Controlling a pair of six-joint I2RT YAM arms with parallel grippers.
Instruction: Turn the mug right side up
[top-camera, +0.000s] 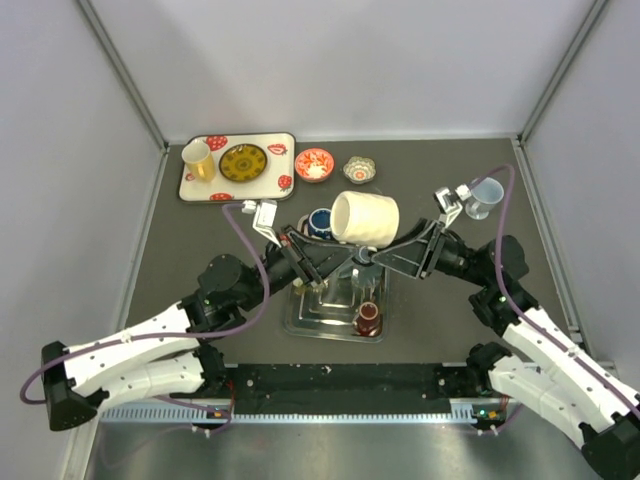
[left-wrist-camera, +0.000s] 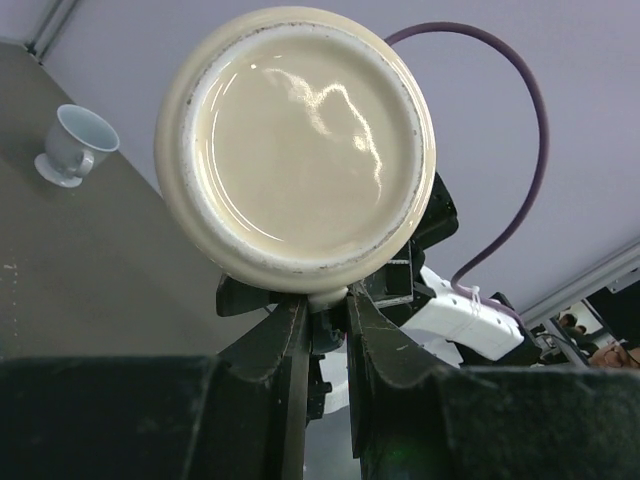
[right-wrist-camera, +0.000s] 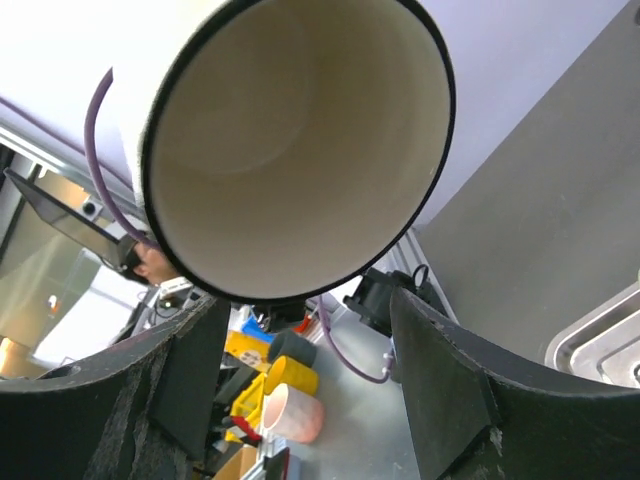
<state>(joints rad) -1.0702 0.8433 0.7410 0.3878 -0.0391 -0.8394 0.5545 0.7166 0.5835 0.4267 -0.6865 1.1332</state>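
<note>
**Mug held on its side above the desk: base to the left arm, mouth to the right arm**

The cream mug was found off the desk, in the air above a metal tray near the middle of the work area. It lay on its side with its long axis roughly level, so it was neither inverted nor upright.

The left tool was closed to a narrow gap on a small cream projection at the mug's lower edge, judged to be the handle. From the left wrist the glazed base faced the camera squarely, so the base pointed toward the left arm.

The right tool stood open, with its fingers spread wide just below the rim. No contact with the mug was visible. From the right wrist the view ran straight into the open mouth, so the mouth pointed toward the right arm.

Assessment: the left arm alone carried the load. The mouth had to swing from sideways to upward, about a quarter turn. The right tool was close enough to take the rim or wall. The narrow hold on the handle was judged liable to slip.
</note>
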